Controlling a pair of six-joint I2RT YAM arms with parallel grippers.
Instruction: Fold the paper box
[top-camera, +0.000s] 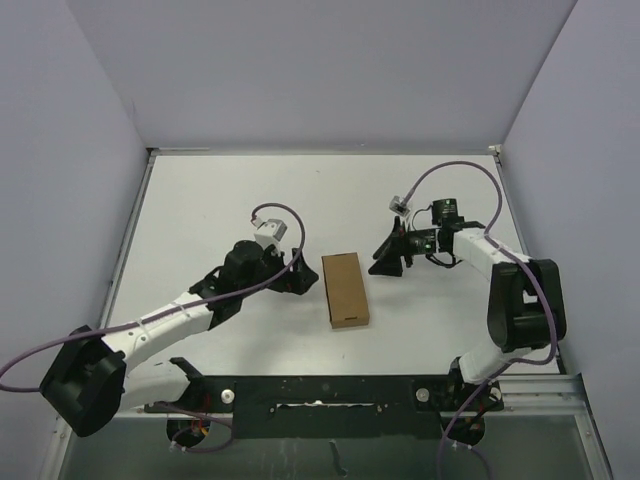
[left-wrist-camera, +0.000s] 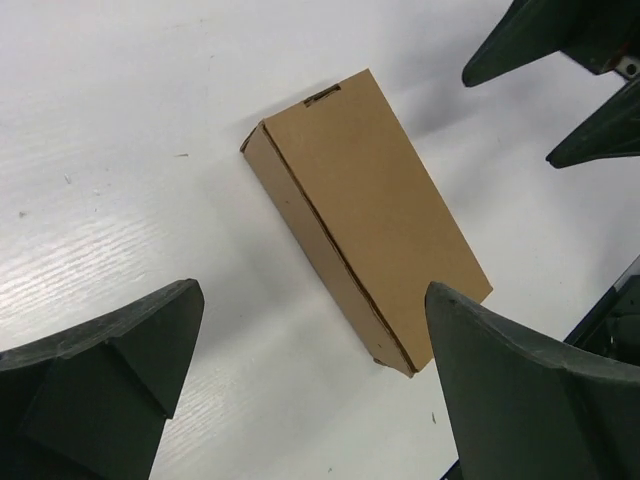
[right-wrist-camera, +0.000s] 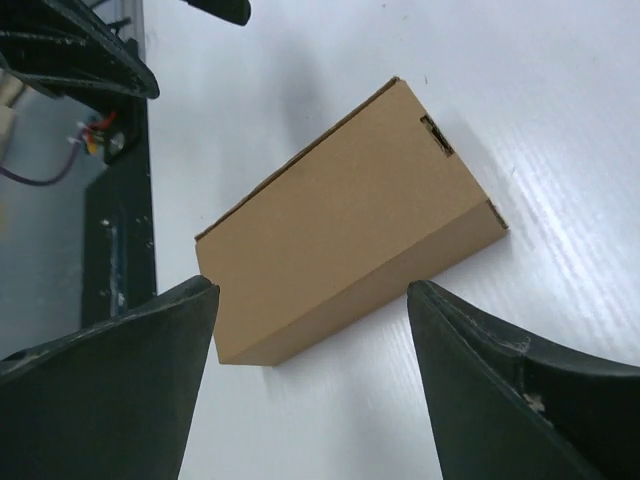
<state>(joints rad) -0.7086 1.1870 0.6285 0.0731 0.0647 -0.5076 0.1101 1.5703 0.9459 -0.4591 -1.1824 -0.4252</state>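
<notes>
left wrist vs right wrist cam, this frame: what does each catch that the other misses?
Only left wrist: the right gripper, open, at upper right beyond the paper box and clear of it.
Only right wrist: the wiring above the black mounting rail along the table's edge.
Both: the box closed and lying flat on the white table, with a small slot at one end. Each camera's own fingers are spread wide and grip nothing; the left gripper is open too.
</notes>
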